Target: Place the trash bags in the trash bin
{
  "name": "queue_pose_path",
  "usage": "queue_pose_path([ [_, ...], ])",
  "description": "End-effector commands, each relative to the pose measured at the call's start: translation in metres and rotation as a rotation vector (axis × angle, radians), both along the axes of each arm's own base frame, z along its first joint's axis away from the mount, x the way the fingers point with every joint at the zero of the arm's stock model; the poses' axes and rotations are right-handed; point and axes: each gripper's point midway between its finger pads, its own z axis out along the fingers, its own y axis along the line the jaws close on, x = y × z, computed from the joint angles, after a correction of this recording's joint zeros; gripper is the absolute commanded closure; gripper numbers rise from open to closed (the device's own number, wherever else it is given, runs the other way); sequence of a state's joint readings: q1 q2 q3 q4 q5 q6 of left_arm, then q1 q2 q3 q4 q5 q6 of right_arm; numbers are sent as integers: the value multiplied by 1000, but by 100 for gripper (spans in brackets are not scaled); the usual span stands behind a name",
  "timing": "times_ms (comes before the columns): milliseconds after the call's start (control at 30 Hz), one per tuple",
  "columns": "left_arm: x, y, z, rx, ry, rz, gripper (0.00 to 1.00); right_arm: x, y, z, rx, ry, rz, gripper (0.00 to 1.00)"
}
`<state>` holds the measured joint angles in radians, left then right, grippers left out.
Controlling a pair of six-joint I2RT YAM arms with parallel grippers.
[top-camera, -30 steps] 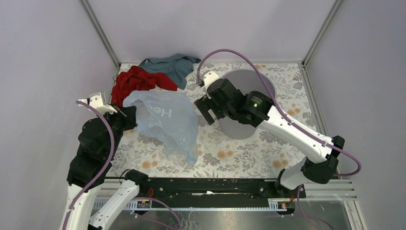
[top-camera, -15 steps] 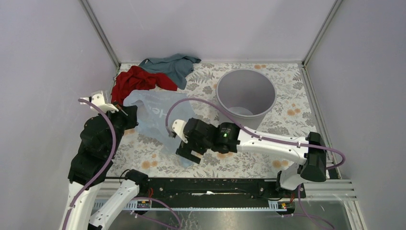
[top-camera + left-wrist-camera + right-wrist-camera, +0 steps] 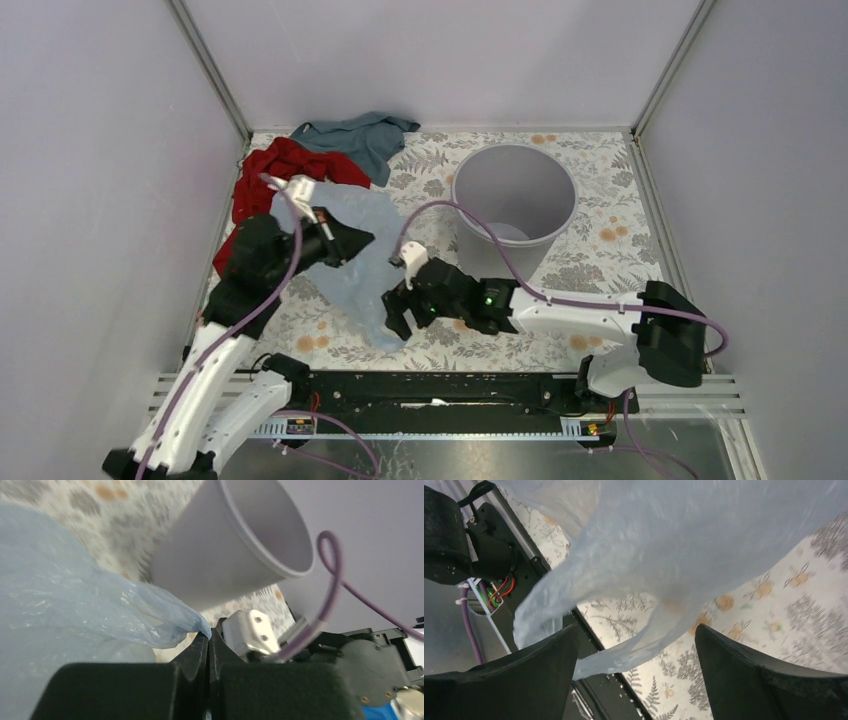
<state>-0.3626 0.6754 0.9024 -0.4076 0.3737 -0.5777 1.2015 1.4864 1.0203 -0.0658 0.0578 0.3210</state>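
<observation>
The pale blue trash bag [image 3: 362, 278] hangs stretched over the floral table between both grippers. My left gripper [image 3: 362, 240] is shut on its upper edge; in the left wrist view the jaws [image 3: 209, 639] pinch a corner of the bag [image 3: 65, 595]. My right gripper [image 3: 394, 322] is open at the bag's near lower end. In the right wrist view a strip of the bag [image 3: 664, 630] hangs between the spread fingers [image 3: 529, 675]. The light grey trash bin [image 3: 513, 160] stands upright at the back right, apart from the bag, and also shows in the left wrist view [image 3: 235, 545].
A red cloth [image 3: 285, 168] and a teal-grey cloth [image 3: 358, 135] lie at the back left, the red one touching the bag's far edge. The black base rail [image 3: 430, 385] runs along the near edge just below the right gripper. Walls close in on three sides.
My left gripper has swung right toward the table's middle, pulling the bag's edge with it. My right arm came from the bin down to the bag's near end.
</observation>
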Motion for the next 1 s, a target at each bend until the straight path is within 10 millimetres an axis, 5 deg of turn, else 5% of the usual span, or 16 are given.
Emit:
queue_pose_path([
  [0, -1, -41, -43, -156, 202, -182, 100, -1, 11, 49, 307, 5, -62, 12],
  [167, 11, -51, -103, -194, 368, -152, 100, 6, -13, 30, 271, 17, -187, 1],
  [367, 10, -69, -129, -258, 432, -204, 100, 7, -16, 16, 272, 54, -241, 0],
  [567, 16, -74, -151, -232, 506, -174, 100, 42, -27, -7, 252, 17, -492, 0],
  [733, 22, -75, -160, -207, 551, -155, 100, 42, 0, -24, 310, 37, -440, 0],
  [867, 24, -77, -164, -193, 575, -157, 100, 56, 1, -51, 300, 21, -523, 0],
  [967, 23, -78, -165, -198, 585, -163, 100, 57, 14, -50, 332, -4, -478, 1],
])
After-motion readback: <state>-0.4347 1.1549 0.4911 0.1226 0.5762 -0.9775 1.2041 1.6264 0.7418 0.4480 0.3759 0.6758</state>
